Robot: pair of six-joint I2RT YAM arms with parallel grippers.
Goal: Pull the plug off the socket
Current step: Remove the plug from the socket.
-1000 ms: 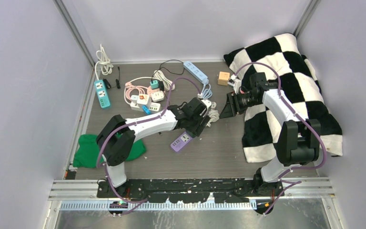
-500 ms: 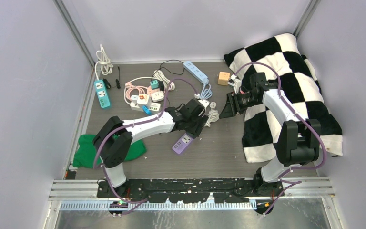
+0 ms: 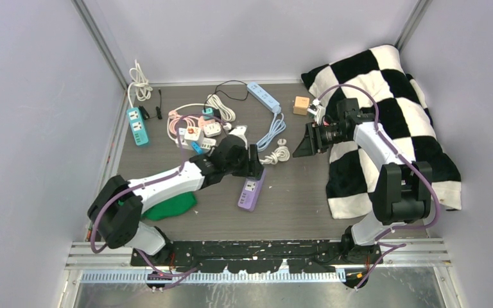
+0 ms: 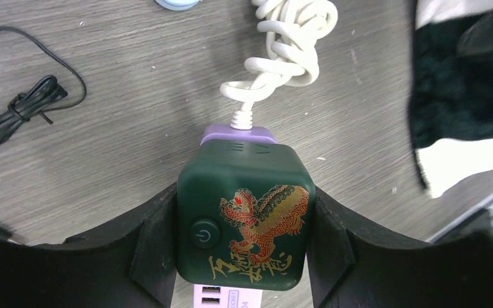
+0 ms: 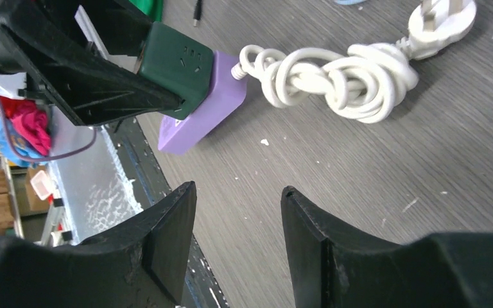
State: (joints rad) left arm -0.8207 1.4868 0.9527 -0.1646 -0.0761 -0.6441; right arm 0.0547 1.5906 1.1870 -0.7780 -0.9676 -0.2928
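Now clamping green cube plug [image 4: 244,212] in left hand [image 4: 244,260] — still seated on purple strip [image 5: 199,115]; right hand [image 5: 237,224] apart — ready to pull.

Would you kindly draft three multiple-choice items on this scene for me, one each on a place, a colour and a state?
1. Where does the green cube adapter sit?
A. On the checkered blanket
B. On the purple power strip
C. On the green cloth

2. What colour is the coiled cord attached to that strip?
A. Black
B. Pink
C. White

3. How is the right end effector?
A. Open and empty
B. Shut on the cord
C. Shut on the adapter

Answers:
1 B, the left wrist view shows the strip at both ends beneath the cube.
2 C, the right wrist view shows a white bundle running into the strip's end.
3 A, its fingers stand apart over bare table.
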